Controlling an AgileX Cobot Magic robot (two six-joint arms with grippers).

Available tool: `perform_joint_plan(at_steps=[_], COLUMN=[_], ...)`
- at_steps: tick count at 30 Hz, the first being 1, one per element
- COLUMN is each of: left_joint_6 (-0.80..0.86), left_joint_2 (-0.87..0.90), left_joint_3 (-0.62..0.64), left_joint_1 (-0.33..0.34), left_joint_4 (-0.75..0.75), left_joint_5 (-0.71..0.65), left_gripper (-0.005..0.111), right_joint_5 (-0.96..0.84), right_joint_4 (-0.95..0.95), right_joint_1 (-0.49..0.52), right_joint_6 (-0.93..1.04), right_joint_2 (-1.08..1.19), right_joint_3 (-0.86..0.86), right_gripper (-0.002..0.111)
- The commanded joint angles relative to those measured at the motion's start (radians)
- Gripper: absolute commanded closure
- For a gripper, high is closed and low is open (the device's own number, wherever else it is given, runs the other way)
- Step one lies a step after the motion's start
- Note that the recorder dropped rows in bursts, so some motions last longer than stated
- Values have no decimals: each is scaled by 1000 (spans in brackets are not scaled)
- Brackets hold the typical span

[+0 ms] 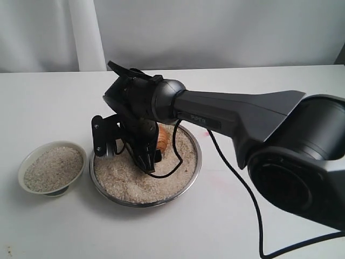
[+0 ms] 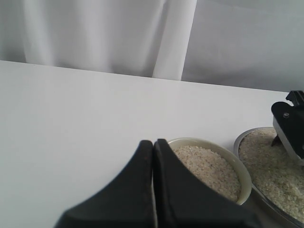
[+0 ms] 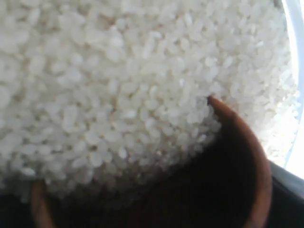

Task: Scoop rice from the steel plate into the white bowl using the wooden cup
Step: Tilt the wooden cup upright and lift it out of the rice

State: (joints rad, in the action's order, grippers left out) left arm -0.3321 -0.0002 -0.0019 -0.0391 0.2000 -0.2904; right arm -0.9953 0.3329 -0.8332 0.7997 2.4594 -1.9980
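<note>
- The right gripper (image 1: 152,151) is down in the dish, pinching the wooden cup (image 1: 164,139) between its fingers; the cup is tipped on its side with its mouth pushed into the rice (image 3: 118,95); grains are piled against the rim and spilling into the dark inside.
- The rice lies in the steel plate (image 1: 197,171); the plate sits in the middle of the surface (image 1: 64,226); the white bowl (image 1: 54,143) is just beside it on the left, with a good lot of rice in it already.
- The left gripper (image 2: 153,185) is pressed together, holding nothing; it hangs near the bowl, apart from the work.
- What could go wrong, I think: if the cup comes up tipped, the rice will slide back out; if it comes up too full, grains may drop on the surface on the way to the bowl.
- The cup is round and shiny; it might slip or turn in the gripper if it digs too hard.
- A black cable (image 1: 178,156) hangs over the rice; it could drag grains over the rim.
</note>
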Motion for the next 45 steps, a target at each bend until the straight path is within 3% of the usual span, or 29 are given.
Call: perform_joint_plan(at_steps=[1, 23, 45], left_joint_6=[-4, -4, -4], left_joint_2=[0, 0, 0], left_joint_3=[2, 2, 2], left_joint_1=[-2, -2, -2], left_joint_4=[-1, -1, -1], left_joint_5=[6, 6, 6], left_gripper=[107, 107, 107], right_joint_5=[25, 12, 52], right_joint_4=[-168, -235, -529], right_joint_1=[-5, -25, 144], right_joint_6=[22, 57, 141], right_joint_2=[59, 59, -15], right_joint_3=[23, 23, 23], right_gripper=[108, 108, 108])
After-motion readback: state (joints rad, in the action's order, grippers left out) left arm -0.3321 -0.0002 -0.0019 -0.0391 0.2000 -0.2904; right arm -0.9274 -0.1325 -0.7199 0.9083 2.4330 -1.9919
